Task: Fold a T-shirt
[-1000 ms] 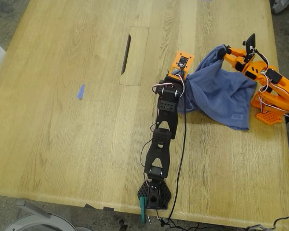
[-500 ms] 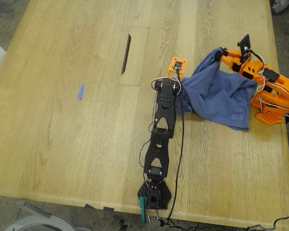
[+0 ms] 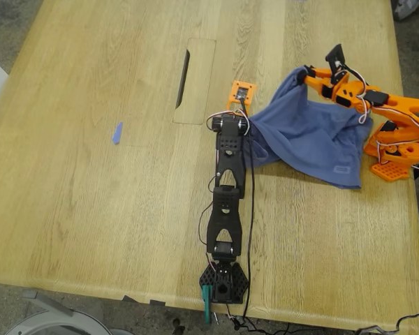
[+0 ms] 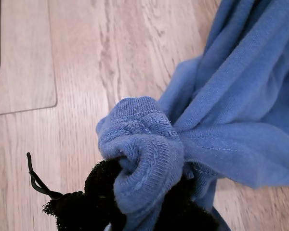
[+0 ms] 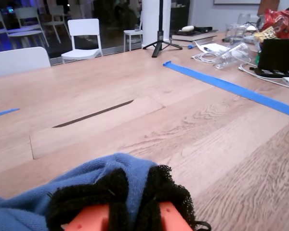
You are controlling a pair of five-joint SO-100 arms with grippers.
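No legible text on anything.

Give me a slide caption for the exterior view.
Black arm and orange arm each grip the T-shirt, stretching it above the table.

The exterior view is taken from high above, looking almost straight down on part of the table (image 3: 91,209). The first wrist view is aimed closely down at the tabletop. The second wrist view is held low, apparently nearly level, facing across the table. The cable hatch (image 3: 195,80) is shared by all three.
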